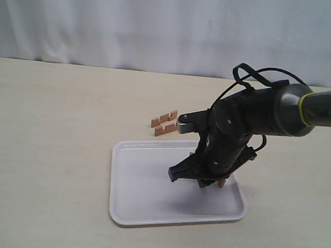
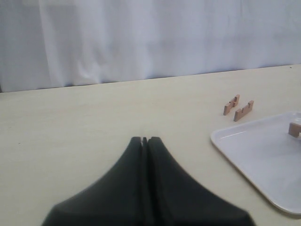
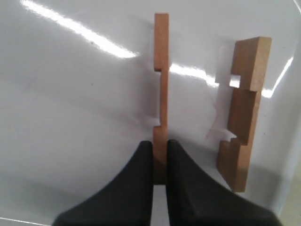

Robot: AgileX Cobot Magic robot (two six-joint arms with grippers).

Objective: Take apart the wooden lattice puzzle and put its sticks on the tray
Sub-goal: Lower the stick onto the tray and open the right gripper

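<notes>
Tabletop [image 1: 47, 148] beige, white tray [image 1: 143, 183], white curtain [image 1: 162, 25] behind

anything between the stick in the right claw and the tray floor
Nothing visible. The right claw holds the reddish-brown notched wooden stick over bare white plastic tray; another such stick sits beside it, apart.

White tray [image 1: 146, 209]. Reddish-brown sticks [image 1: 167, 129]. Pale cream desk [image 1: 47, 148]. Black right pincer [image 3: 160, 147]. Yellow-green ring [image 1: 303, 109] on dark grey arm [image 1: 259, 109]. Whitish curtain [image 1: 134, 22], soft grey folds.
</notes>
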